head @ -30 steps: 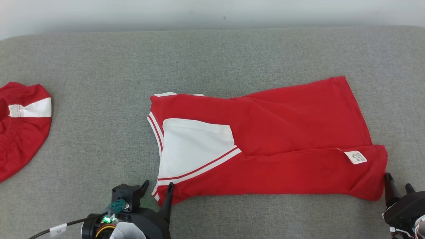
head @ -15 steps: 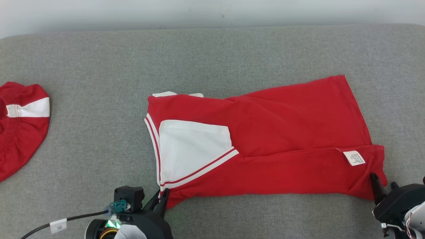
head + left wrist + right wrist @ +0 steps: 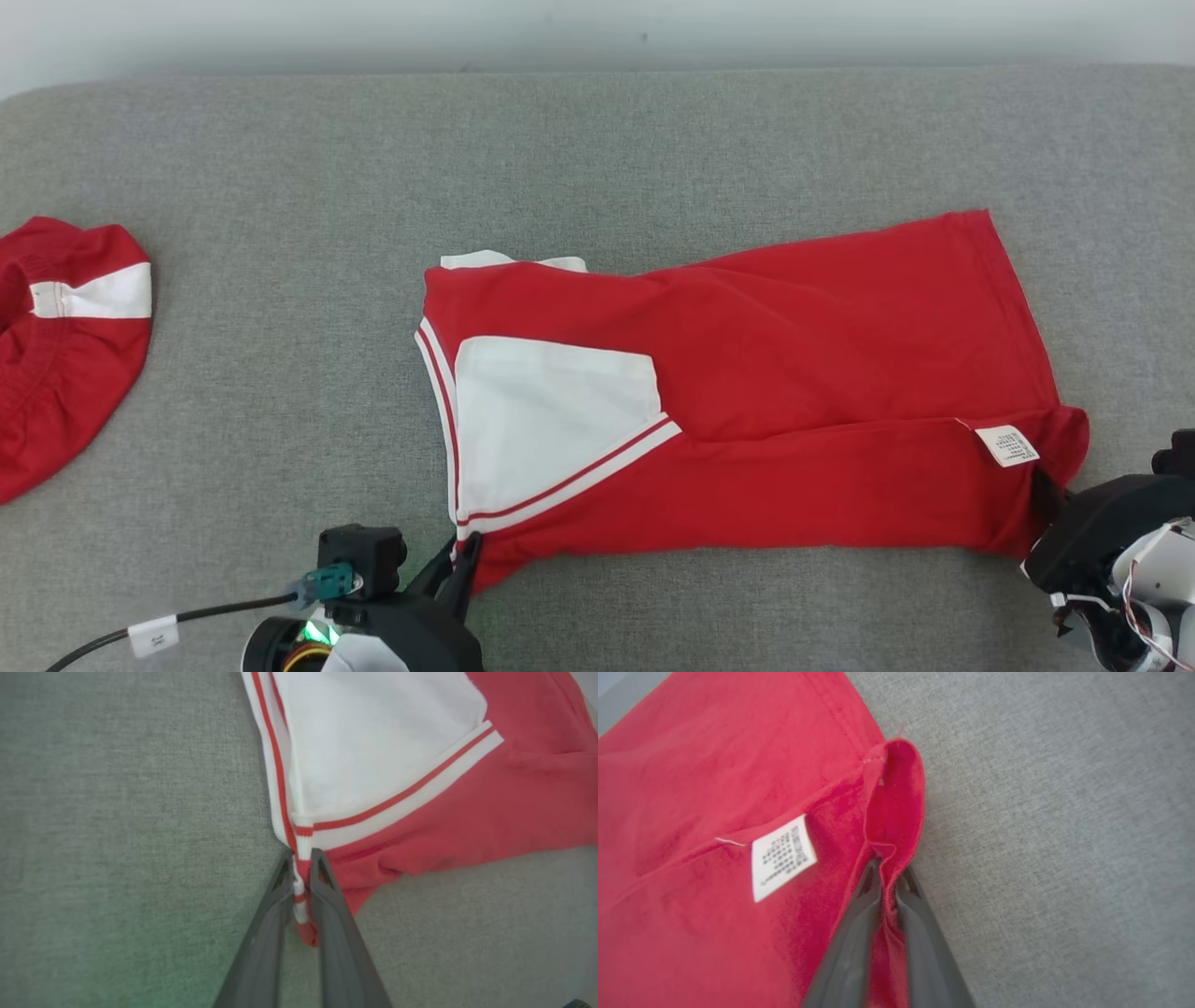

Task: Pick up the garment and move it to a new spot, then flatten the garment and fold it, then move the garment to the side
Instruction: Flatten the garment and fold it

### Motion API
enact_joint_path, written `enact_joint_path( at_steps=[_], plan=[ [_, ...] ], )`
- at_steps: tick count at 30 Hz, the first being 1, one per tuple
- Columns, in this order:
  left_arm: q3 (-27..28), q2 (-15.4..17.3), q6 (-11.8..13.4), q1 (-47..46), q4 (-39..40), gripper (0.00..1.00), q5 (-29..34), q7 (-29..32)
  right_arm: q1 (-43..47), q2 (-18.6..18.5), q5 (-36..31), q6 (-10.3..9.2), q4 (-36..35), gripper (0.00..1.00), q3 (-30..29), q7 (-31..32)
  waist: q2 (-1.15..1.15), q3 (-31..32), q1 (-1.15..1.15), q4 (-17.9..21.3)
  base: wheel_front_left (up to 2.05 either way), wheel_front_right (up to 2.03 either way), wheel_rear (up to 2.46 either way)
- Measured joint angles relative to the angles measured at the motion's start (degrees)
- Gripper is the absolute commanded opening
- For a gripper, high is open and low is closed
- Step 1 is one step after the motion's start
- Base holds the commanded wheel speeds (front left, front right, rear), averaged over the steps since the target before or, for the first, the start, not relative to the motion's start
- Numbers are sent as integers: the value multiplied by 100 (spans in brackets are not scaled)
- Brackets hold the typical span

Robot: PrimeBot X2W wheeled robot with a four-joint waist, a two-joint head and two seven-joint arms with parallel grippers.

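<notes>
From the head view, the red garment lies spread across the middle of the grey desk, and I have it at both near corners. My left tool is pinched tight on the striped-trim corner, and my right tool is pinched on the hem corner beside the care label. I judge a pull is next, so I should draw both corners toward the near side together, keep the near edge taut between them, and then let go. Well apart to the garment's left lies another red-and-white cloth, which I judge clear of my path. In the left wrist view my fingers clamp the white-and-red trim right at the corner; the bite looks narrow, so a jerk could slip it. In the right wrist view the fingers hold a bunched ridge of hem, perhaps more than one layer.
</notes>
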State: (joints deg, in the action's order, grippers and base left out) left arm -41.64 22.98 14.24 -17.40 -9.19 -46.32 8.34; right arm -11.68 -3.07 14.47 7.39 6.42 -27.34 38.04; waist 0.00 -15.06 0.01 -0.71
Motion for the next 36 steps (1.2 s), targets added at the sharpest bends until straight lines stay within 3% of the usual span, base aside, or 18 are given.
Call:
enact_joint_path(
  at_steps=[9, 15, 23, 24, 25, 26, 27, 36],
  plan=[
    [47, 390, 48, 503, 614, 0, -261, 280, 806, 13, 386, 1, -784, 0, -253, 381, 0, 153, 0, 0, 0, 0, 0],
    [55, 687, 359, 915, 1092, 0, -370, 565, 1394, 19, 812, 8, -936, 0, -400, 438, 0, 261, 0, 41, 0, 0, 0],
    [121, 903, 767, 1355, 1497, 0, -570, 837, 1766, 21, 1117, 9, -606, 0, -242, 26, 0, 341, -1, 104, 0, 0, 0],
    [137, 898, 817, 1376, 1514, 0, -569, 805, 1763, 21, 1117, 10, -555, 31, -244, -62, 0, 343, -1, 105, 0, 0, 0],
    [135, 900, 833, 1378, 1521, 0, -565, 795, 1755, 22, 1117, 19, -500, 100, -254, -140, 0, 346, -1, 105, 0, 0, 0],
    [135, 899, 847, 1378, 1526, 81, -561, 795, 1742, 22, 1116, 19, -449, 100, -252, -189, 0, 349, 0, 106, 0, 0, 0],
    [145, 894, 893, 1380, 1525, 100, -561, 794, 1722, 21, 1114, 19, -408, 100, -254, -246, 0, 354, 0, 105, 0, 0, 0],
    [412, 1021, 1255, 1508, 1605, 100, -556, 676, 1632, 14, 867, 16, -627, 100, -527, -354, 0, 456, -1, 109, 0, 0, 0]
  ],
)
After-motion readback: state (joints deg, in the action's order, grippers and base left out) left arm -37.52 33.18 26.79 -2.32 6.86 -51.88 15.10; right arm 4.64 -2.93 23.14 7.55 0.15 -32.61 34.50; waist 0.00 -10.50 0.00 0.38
